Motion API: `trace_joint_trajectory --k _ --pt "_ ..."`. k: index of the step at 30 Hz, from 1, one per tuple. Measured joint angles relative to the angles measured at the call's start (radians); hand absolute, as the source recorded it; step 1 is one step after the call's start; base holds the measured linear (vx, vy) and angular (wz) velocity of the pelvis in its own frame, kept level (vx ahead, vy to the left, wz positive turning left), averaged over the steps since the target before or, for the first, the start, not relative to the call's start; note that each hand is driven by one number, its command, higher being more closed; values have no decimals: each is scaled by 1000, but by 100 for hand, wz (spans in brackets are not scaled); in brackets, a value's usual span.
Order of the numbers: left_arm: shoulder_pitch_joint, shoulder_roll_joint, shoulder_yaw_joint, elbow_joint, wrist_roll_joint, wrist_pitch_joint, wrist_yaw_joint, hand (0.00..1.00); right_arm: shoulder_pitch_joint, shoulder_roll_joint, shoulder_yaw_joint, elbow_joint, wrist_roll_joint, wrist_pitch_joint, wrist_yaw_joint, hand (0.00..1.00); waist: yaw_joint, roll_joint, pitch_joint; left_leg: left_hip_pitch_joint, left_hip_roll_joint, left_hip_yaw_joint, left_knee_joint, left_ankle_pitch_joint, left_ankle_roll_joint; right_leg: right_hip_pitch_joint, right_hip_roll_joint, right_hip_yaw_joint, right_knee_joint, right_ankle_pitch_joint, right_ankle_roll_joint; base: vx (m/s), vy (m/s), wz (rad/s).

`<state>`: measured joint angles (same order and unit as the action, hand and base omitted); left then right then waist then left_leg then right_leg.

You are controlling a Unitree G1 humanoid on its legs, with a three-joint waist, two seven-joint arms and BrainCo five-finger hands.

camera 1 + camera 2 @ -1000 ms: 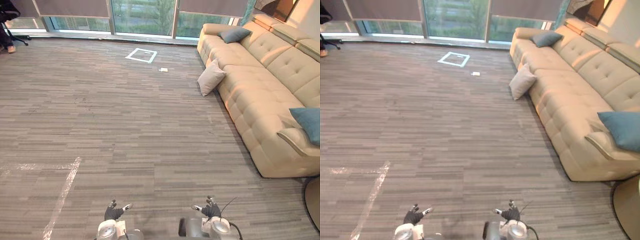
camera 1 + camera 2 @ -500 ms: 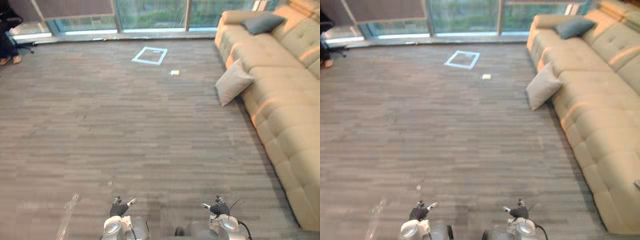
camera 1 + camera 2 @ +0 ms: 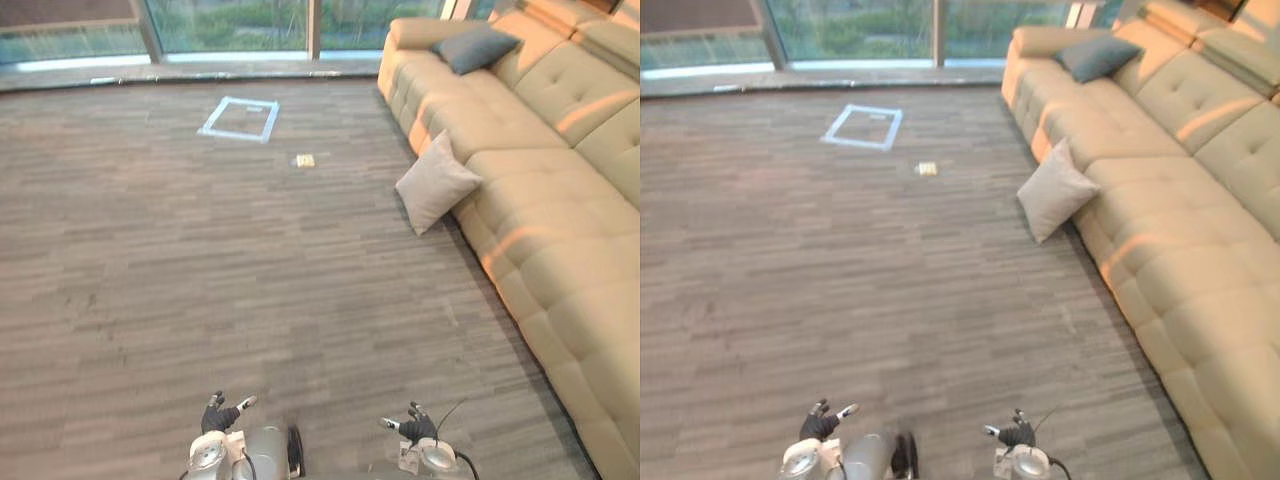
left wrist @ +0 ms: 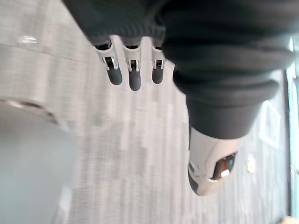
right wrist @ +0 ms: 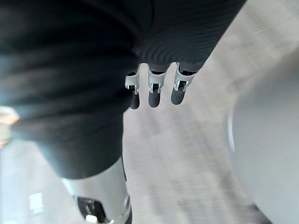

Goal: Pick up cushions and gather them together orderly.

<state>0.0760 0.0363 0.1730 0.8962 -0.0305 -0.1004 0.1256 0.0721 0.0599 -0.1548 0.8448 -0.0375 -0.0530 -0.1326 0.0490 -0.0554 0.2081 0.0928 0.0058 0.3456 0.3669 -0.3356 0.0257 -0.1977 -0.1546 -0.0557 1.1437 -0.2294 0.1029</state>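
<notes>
Two cushions show in your left eye view: a pale cushion (image 3: 435, 190) stands on the floor (image 3: 150, 250) leaning against the beige sofa's (image 3: 560, 190) front, a grey-blue cushion (image 3: 478, 47) lies at the sofa's far end, and the left hand (image 3: 216, 416) and right hand (image 3: 417, 428) hang low, well apart from both. Your left wrist view shows the left hand's fingers (image 4: 134, 77) straight, loose and empty; your right wrist view shows the right hand's fingers (image 5: 154, 94) equally slack, holding nothing.

I could read no text, number or sign; the small pale slip (image 3: 305, 160) on the floor (image 3: 180, 270) was too small to make out.
</notes>
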Motion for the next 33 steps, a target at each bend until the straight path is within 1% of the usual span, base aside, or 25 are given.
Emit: trace_joint_trajectory --k 2,3,5,6,7,9,10,11,12,13,14,15,17,19,21,23,24,25,26,27,28,29,30,31,33 --pt "-15 -8 -21 12 5 0 -1 0 0 -1 -16 -29 0 -10 0 0 -10 6 4 93 0 -5 -71 -13 -14 -115 14 -100 -153 -27 -22 671 92 6" --pt "-25 -15 -33 27 8 1 -1 0 -4 -6 -31 -30 0 -10 0 0 -19 8 7 150 -1 -13 -113 -15 -17 -139 32 -144 -310 -22 -34 740 25 39" --pt "-23 -32 -58 31 9 0 -4 0 -2 -26 -39 -23 0 -8 1 0 -49 8 7 230 -8 -63 -165 -26 -38 -142 64 -178 -599 52 -73 682 -33 71" --pt "-19 -42 -71 35 9 0 -8 0 7 -31 -39 -13 1 -4 1 0 -50 3 5 268 -21 -94 -181 -38 -59 -142 71 -172 -697 123 -102 612 -79 87" --pt "-22 -50 -73 37 10 -1 -15 0 13 -36 -47 -5 21 -6 5 0 -57 -2 2 302 -28 -135 -178 -47 -72 -154 72 -138 -659 222 -189 770 -137 63" --pt "-22 -81 -71 40 21 1 -20 0 -4 -66 -44 -6 8 -3 8 0 -58 62 -13 279 24 -173 -81 -34 -91 -151 84 -172 -581 117 -191 772 -191 32" --pt "-23 -91 -66 41 30 0 -22 0 -5 -78 -46 -6 8 -3 9 0 -61 87 -17 229 46 -192 46 -15 -104 -136 93 -188 -566 72 -195 662 -188 22" --pt "-25 -94 -42 39 29 2 -25 0 -10 -84 -49 -6 9 2 12 0 -64 106 -12 169 77 -204 212 39 -121 -101 111 -196 -572 40 -200 659 -185 2" --pt "-22 -96 -10 37 30 3 -29 0 -14 -86 -48 -4 10 8 11 0 -62 116 -8 95 110 -215 401 146 -136 -42 139 -186 -603 18 -208 646 -148 -22" --pt "-18 -94 18 37 30 3 -29 0 -13 -84 -44 -3 11 12 10 0 -57 119 -3 39 152 -210 555 162 -140 25 169 -173 -647 2 -218 764 -158 -40" --pt "-18 -90 37 27 30 2 -30 0 -13 -75 -37 -1 18 14 8 0 -56 109 7 -19 189 -183 685 144 -116 116 194 -154 -699 -14 -226 619 -118 -42" --pt "-17 -80 39 13 30 1 -30 0 -13 -65 -34 1 20 15 8 0 -48 95 16 -57 203 -163 730 123 -107 171 200 -137 -731 -23 -228 562 -116 -52" --pt "-8 -58 36 -20 30 -2 -31 0 -11 -36 -28 11 40 17 8 0 -31 56 13 -194 213 -117 687 77 -90 287 201 -71 -824 -31 -223 472 -72 -81" --pt "2 -59 36 -48 30 -4 -31 0 -21 -24 -25 9 40 19 7 0 -16 65 14 -311 201 -98 519 46 -73 358 197 11 -890 -34 -214 527 74 -117" --pt "2 -70 44 -65 28 -7 -30 0 -17 -19 -28 9 40 24 5 0 0 66 22 -354 172 -107 343 53 -77 411 172 60 -919 -45 -192 527 185 -106" --pt "8 -72 43 -68 28 -21 -28 0 -9 -21 -27 9 40 24 3 0 8 69 20 -370 131 -148 110 126 -97 453 144 122 -934 -87 -155 525 303 -95" --pt "17 -72 45 -68 28 -24 -26 0 -9 -21 -22 13 39 24 1 0 11 76 18 -373 132 -172 42 201 -105 480 139 165 -938 -121 -134 683 446 -113" --pt "28 -56 47 -61 28 -22 -21 0 -9 -20 -13 26 39 25 -1 0 15 69 -2 -367 126 -169 74 249 -92 490 124 213 -924 -138 -128 584 388 -112" --pt "35 -40 47 -61 28 -20 -20 0 -7 -8 2 31 39 25 -1 0 15 47 -18 -370 116 -150 102 213 -81 481 108 239 -901 -135 -132 596 372 -92" --pt "40 -24 47 -57 28 -19 -21 0 7 1 21 31 38 23 0 0 10 14 -34 -359 103 -117 114 175 -60 445 82 262 -831 -126 -125 578 340 -71" --pt "37 -17 47 -54 28 -19 -20 0 11 7 38 31 38 24 2 0 12 0 -36 -335 97 -83 123 147 -45 403 71 281 -720 -110 -96 563 333 -66" --pt "34 -15 47 -45 29 -19 -19 0 11 8 41 31 38 23 2 0 16 -4 -36 -311 94 -61 129 127 -35 360 67 286 -613 -84 -54 516 321 -64" --pt "28 -9 44 -35 28 -16 -16 0 9 -1 41 27 37 23 2 0 14 -7 -29 -248 85 -32 124 93 -23 287 59 283 -418 -26 34 495 288 -58" --pt "18 -10 42 -16 29 -10 -15 0 10 -1 41 8 37 20 6 0 11 3 -13 -185 77 -26 122 56 -20 231 50 244 -250 -9 60 473 265 -47" --pt "11 -8 30 8 29 0 -13 0 15 -1 42 -10 36 7 8 0 2 10 -10 -69 68 7 80 15 -21 131 14 126 -77 -28 26 435 183 -36"
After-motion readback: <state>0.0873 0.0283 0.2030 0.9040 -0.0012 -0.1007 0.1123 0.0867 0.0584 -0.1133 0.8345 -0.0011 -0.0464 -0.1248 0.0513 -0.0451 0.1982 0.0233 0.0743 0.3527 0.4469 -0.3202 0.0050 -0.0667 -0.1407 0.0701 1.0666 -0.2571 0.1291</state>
